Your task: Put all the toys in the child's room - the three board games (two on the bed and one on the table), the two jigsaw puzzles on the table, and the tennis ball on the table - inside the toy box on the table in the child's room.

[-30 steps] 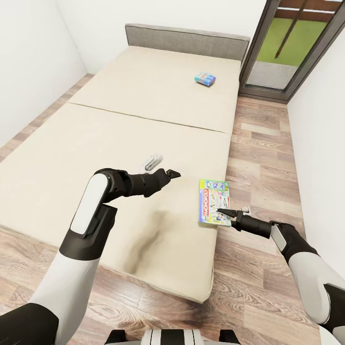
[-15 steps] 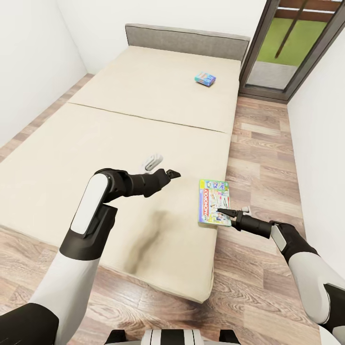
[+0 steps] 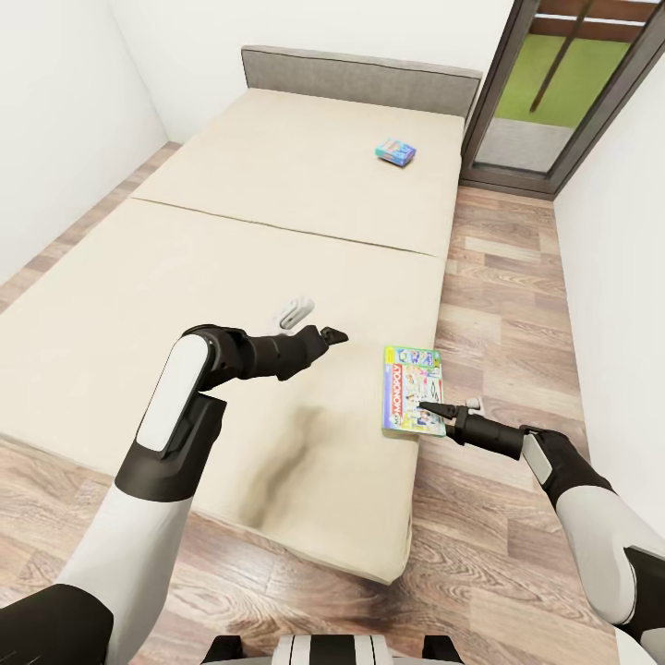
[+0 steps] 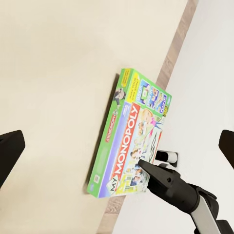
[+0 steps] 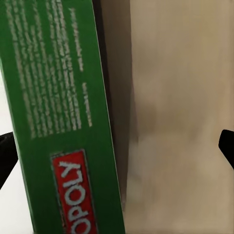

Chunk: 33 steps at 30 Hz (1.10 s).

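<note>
1. MONOPOLY box (image 3: 412,390) lies flat at the right edge of the bed (image 3: 231,277), its near corner by the mattress rim; an edge position that leaves the box's side open to a grip from the floor side
2. Right gripper (image 3: 434,407) is at the box's near corner, fingers parted: in the right wrist view the two dark tips sit far apart with the green side of the box between them. One finger (image 4: 152,170) lies over the printed lid in the left wrist view. Not clamped yet; judged to be straddling the corner before closing
3. Left gripper (image 3: 331,334) hangs over bare mattress, well apart from the box, fingers spread and holding nothing. Its camera looks straight at the box, so it probably waits as a spare hand or second support
4. Blue box (image 3: 395,151) rests far up the bed near the headboard (image 3: 360,76), out of present reach; likely left for a later trip
5. A small white object (image 3: 296,312) lies on the mattress just beyond the left arm; cannot tell what it is
6. Risk: a corner pinch on a wide flat box may let it swing or slip when raised
</note>
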Motion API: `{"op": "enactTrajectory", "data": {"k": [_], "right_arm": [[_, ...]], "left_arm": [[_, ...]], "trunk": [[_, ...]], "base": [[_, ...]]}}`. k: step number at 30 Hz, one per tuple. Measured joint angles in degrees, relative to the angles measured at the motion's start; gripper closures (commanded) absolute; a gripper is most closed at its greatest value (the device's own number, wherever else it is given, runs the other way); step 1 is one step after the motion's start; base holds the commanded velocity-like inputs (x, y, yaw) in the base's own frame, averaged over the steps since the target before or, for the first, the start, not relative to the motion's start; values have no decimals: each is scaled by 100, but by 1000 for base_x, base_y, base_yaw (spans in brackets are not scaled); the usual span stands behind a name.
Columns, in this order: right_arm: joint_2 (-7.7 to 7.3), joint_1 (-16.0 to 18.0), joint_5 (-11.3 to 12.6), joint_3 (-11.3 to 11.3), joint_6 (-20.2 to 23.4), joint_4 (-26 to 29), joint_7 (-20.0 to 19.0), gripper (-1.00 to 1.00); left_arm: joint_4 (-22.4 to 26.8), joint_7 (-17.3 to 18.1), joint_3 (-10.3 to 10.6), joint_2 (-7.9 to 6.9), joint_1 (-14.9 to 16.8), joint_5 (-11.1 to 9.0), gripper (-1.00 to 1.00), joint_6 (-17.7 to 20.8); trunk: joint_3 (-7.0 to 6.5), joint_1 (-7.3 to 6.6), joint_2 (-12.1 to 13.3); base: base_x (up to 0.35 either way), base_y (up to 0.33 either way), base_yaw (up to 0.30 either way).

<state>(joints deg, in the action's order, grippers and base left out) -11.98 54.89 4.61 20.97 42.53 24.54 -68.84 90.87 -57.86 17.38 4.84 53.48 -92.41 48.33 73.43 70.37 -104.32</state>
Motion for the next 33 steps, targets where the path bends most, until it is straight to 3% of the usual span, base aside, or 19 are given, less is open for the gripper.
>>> {"op": "enactTrajectory", "data": {"k": [33], "right_arm": [[-3, -100, 160, 30, 116, 560, -26, 100]], "left_arm": [[-49, 17, 5, 4, -94, 58, -100, 0]], "trunk": [[-1, 0, 0]], "base": [[0, 0, 0]]}}
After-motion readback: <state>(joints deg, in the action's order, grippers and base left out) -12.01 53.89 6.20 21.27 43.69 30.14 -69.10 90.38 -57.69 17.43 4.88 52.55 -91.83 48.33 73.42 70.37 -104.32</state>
